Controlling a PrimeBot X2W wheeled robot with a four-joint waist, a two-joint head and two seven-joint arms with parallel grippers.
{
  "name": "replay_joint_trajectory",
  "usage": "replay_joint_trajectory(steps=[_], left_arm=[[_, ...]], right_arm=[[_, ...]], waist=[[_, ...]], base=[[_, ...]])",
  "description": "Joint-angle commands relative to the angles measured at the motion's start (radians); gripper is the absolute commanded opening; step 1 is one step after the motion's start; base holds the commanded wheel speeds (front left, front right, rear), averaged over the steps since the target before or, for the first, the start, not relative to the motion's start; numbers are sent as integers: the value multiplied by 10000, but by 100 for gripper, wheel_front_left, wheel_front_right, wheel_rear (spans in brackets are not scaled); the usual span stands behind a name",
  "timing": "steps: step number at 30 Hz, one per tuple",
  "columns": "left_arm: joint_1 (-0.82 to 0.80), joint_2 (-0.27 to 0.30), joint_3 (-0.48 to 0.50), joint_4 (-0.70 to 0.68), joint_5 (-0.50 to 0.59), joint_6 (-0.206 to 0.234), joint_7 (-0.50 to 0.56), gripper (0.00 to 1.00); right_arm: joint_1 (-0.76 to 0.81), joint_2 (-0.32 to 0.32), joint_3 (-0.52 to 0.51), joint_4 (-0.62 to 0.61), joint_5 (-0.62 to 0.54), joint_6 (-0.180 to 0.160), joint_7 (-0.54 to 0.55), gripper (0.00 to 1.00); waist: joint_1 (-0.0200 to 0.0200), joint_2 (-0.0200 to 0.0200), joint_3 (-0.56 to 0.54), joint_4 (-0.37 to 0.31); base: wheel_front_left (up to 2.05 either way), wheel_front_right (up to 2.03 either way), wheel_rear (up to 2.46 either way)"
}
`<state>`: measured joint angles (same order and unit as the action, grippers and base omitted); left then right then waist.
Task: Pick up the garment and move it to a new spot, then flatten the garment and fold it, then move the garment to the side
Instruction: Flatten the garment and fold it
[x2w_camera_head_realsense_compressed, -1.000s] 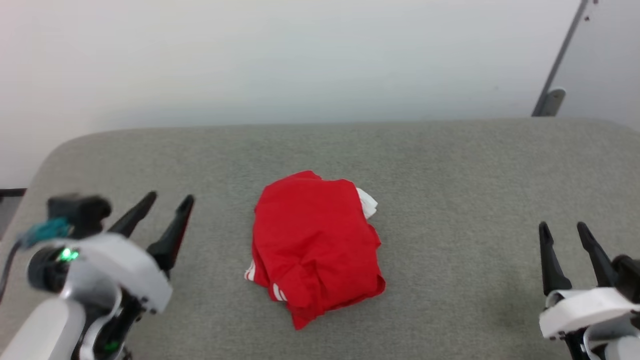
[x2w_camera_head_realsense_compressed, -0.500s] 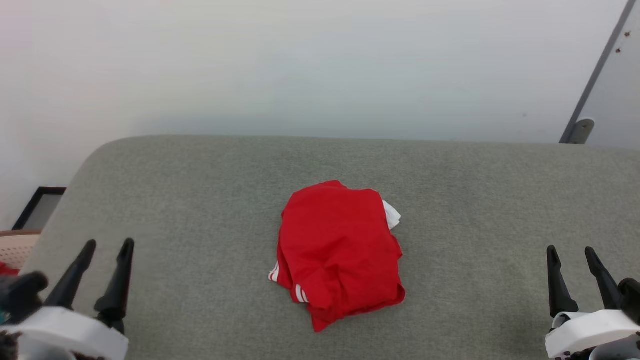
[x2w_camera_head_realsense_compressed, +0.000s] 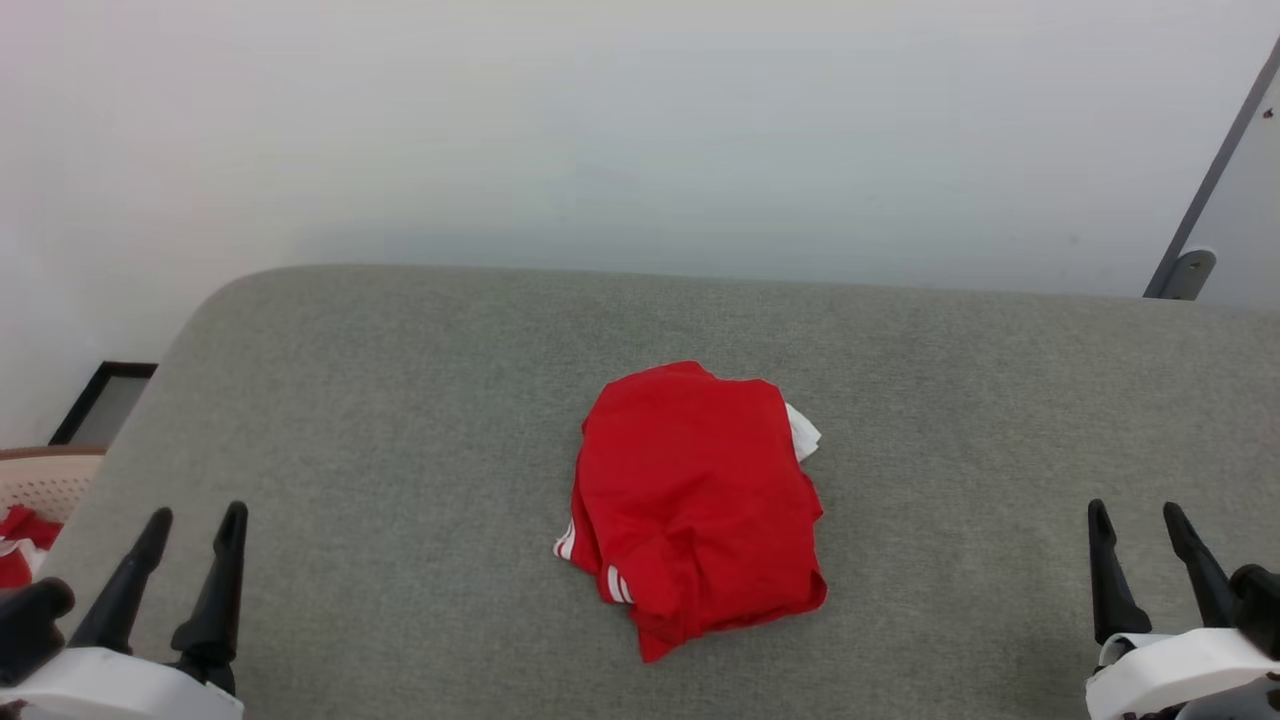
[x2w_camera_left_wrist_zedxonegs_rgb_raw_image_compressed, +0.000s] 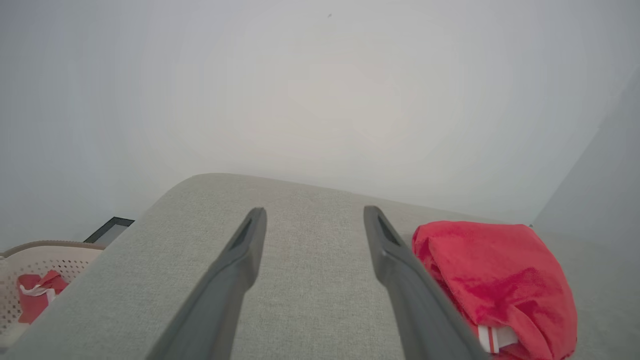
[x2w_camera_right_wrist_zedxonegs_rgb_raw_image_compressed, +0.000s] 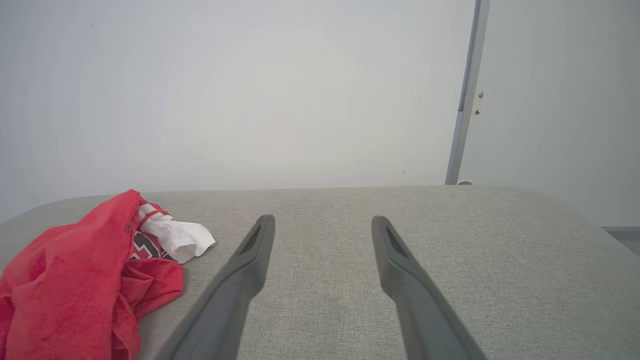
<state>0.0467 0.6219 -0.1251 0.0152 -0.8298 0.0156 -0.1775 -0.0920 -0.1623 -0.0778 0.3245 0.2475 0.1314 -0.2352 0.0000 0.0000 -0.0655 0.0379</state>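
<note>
The garment (x2w_camera_head_realsense_compressed: 695, 505) is a bright red T-shirt with white sleeve parts, lying crumpled in a heap at the middle of the grey fabric surface (x2w_camera_head_realsense_compressed: 400, 400). It also shows at the right of the left wrist view (x2w_camera_left_wrist_zedxonegs_rgb_raw_image_compressed: 500, 280) and at the left of the right wrist view (x2w_camera_right_wrist_zedxonegs_rgb_raw_image_compressed: 75, 285). My left gripper (x2w_camera_head_realsense_compressed: 195, 517) stands open at the lower left, well apart from the heap, with nothing between its fingers. My right gripper (x2w_camera_head_realsense_compressed: 1137, 512) stands open at the lower right, also empty and far from the shirt.
A beige perforated basket (x2w_camera_head_realsense_compressed: 45, 485) with a red-and-white cloth bundle (x2w_camera_head_realsense_compressed: 15, 545) sits off the surface's left edge. A white wall rises behind. A grey post (x2w_camera_head_realsense_compressed: 1215, 190) stands at the far right. A dark frame (x2w_camera_head_realsense_compressed: 100, 400) lies on the floor at left.
The head camera has swung, shifting the whole picture right and down. My left gripper has drawn back toward the lower left corner. The garment lies as before.
</note>
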Motion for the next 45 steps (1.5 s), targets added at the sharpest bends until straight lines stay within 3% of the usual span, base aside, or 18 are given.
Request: replay_joint_trajectory(steps=[1,10,21,31,45], left_arm=[[-36,5,38,-2,-53,71,18,100],[-101,-98,-100,-284,15,316,151,100],[-285,-664,-518,-788,158,455,-81,100],[-884,-1347,-1051,-526,327,143,-432,100],[-1670,-2043,-1480,223,403,-341,-676,100]], right_arm=[[13,-4,70,-40,114,-14,35,100],[-471,-100,473,-88,276,-14,468,100],[-1863,-530,1068,349,391,-14,1332,100],[-3441,-915,1399,1946,532,-14,2554,100],[-5425,-1469,2019,4576,796,-14,5469,100]], waist=[[0,0,33,35],[0,0,267,635],[0,0,1053,2017],[0,0,1929,3027],[0,0,2768,3701]], base=[[0,0,0],[0,0,0],[0,0,0],[0,0,0],[0,0,0]])
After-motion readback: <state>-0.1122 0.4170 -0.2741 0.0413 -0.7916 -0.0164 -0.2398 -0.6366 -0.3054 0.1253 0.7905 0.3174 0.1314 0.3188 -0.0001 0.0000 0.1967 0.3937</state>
